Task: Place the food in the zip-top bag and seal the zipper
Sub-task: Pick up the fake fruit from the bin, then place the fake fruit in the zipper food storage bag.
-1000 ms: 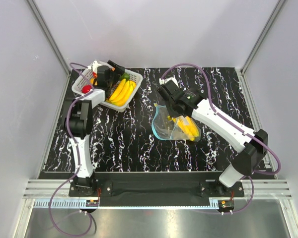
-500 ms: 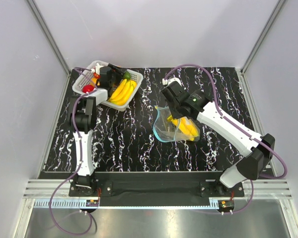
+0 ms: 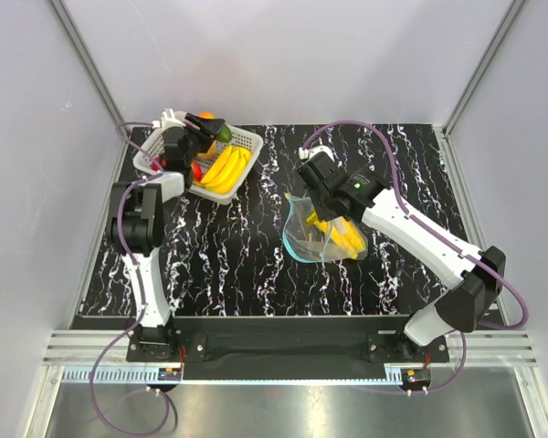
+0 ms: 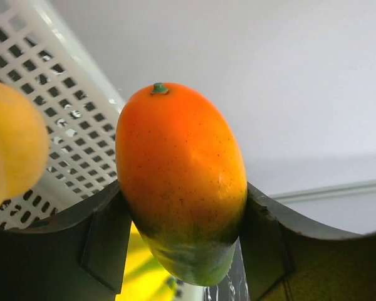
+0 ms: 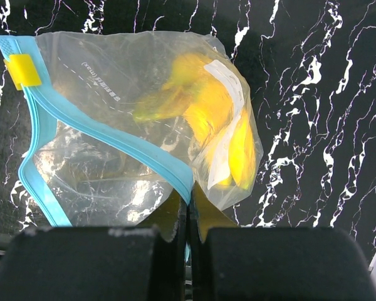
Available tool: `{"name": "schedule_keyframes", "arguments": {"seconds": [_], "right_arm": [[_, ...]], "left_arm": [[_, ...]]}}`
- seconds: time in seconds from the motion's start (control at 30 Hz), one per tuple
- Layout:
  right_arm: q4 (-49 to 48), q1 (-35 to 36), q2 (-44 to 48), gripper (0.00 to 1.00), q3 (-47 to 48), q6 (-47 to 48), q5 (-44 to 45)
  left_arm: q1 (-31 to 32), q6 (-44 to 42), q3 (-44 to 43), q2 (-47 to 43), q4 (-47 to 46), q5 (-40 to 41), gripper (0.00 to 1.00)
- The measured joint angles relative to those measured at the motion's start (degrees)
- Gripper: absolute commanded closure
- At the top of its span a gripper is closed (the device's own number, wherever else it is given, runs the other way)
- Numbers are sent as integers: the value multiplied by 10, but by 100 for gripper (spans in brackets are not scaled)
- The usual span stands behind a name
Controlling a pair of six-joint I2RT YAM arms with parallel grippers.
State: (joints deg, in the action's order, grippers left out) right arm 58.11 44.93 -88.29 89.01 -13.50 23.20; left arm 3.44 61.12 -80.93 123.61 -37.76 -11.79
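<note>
My left gripper [image 3: 210,128] is shut on the orange-green mango [image 4: 182,182] and holds it above the white lattice basket [image 3: 247,139]; the mango also shows in the top view [image 3: 214,129]. The clear zip-top bag [image 5: 131,132] lies at mid-table, in the top view [image 3: 321,235] too, with yellow bananas [image 5: 222,125] inside. My right gripper [image 5: 189,210] is shut on the bag's blue zipper [image 5: 113,132], holding the mouth up and open. A yellow slider tab [image 5: 23,70] sits at the zipper's far end.
The basket holds a banana bunch [image 3: 224,169] and a red apple [image 3: 198,170]. A yellow-orange fruit [image 4: 12,144] blurs the left of the left wrist view. Grey walls close in behind and at both sides.
My left gripper has lifted the mango out of the basket. My right gripper has shifted slightly, still holding the bag's zipper.
</note>
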Motion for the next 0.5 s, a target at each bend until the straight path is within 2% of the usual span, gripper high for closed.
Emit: {"name": "schedule_keyframes", "arguments": {"seconds": [0.33,0.5], "right_arm": [[3,0,1,100,0,0,1],[19,0,1,100,13,-1,2]], "left_arm": [[6,-42,162,-229,-58,-44,69],[47,-89,278,-376,-53,-47,68]]}}
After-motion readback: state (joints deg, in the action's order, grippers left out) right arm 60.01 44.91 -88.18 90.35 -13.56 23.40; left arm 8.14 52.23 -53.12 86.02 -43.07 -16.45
